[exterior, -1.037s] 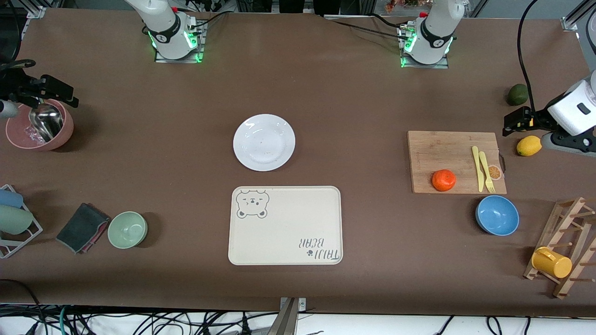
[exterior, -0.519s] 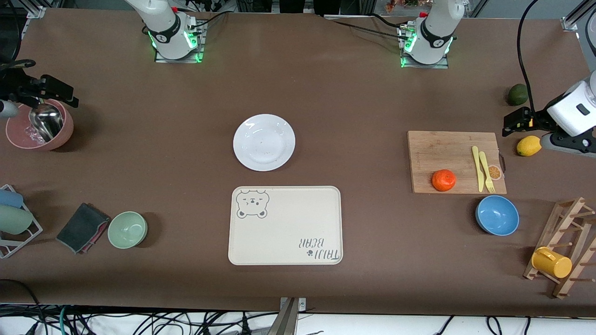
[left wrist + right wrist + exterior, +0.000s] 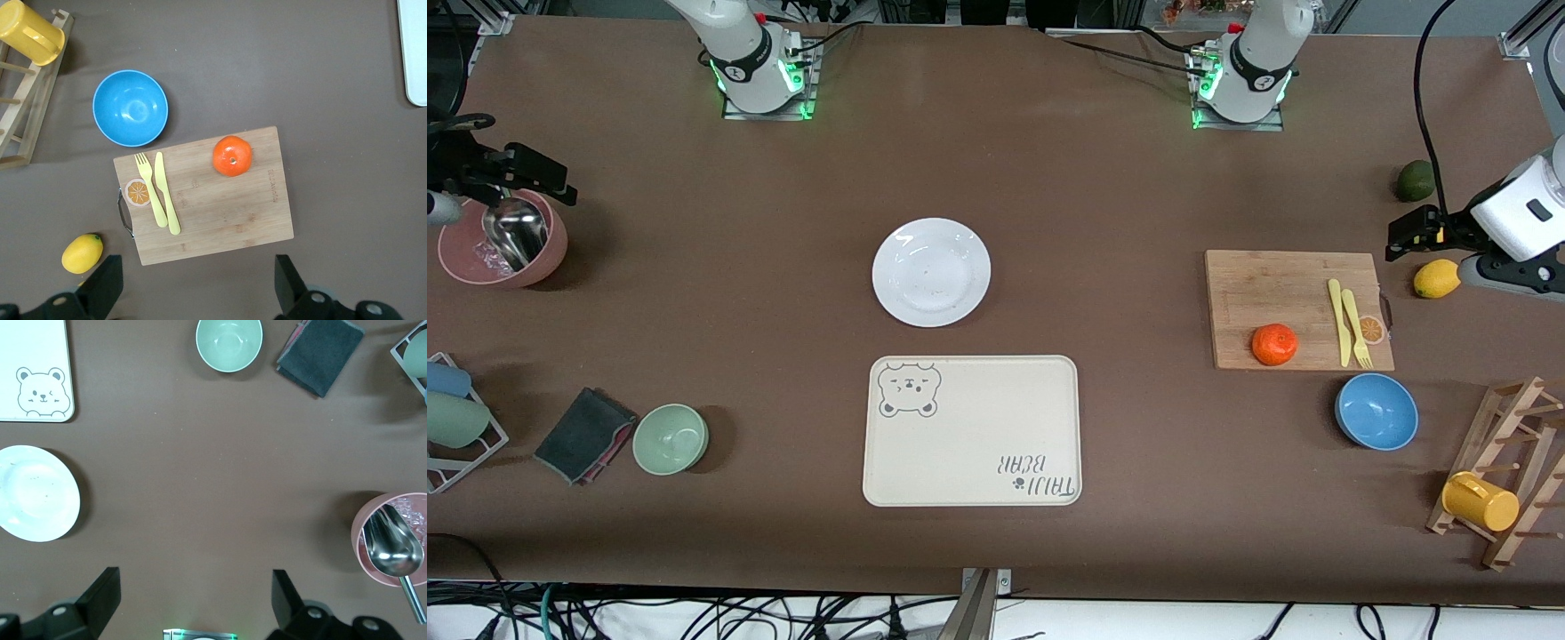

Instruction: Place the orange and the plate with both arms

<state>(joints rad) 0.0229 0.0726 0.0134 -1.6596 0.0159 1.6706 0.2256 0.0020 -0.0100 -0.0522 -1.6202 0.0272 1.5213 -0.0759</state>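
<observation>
Brown tabletop [image 3: 1120, 196] carrying all items, ordered from largest to smallest. Cream bear-print tray [image 3: 972, 431] at the centre, near the front camera's edge. Wooden cutting board [image 3: 1280, 293] toward the left arm's end of the tabletop. Plate [image 3: 931, 272], glossy white, flat on the tabletop just farther from the front camera than the tray and apart from it; judged stiff, breakable and slick, so best taken by pinching the shallow rim, and because that rim lies nearly flat on the surface the fingers may need to tip or slide it first. Blue bowl [image 3: 1376, 411], nearer the front camera than the board. Orange [image 3: 1274, 344], resting on the board's corner nearest the front camera on the side facing the plate; judged light, firm and inclined to roll, so best gripped across its widest girth from above with moderate force.

Left gripper [image 3: 193, 283] hangs high over the tabletop beside the board's edge, fingers spread wide and empty, as the left wrist view shows. Right gripper [image 3: 193, 600] hangs over bare tabletop between the plate and the pink bowl [image 3: 503, 249], likewise spread and empty; its outline in the front view is partly cut off, so its exact height is uncertain. Neither item has yet been taken.
</observation>
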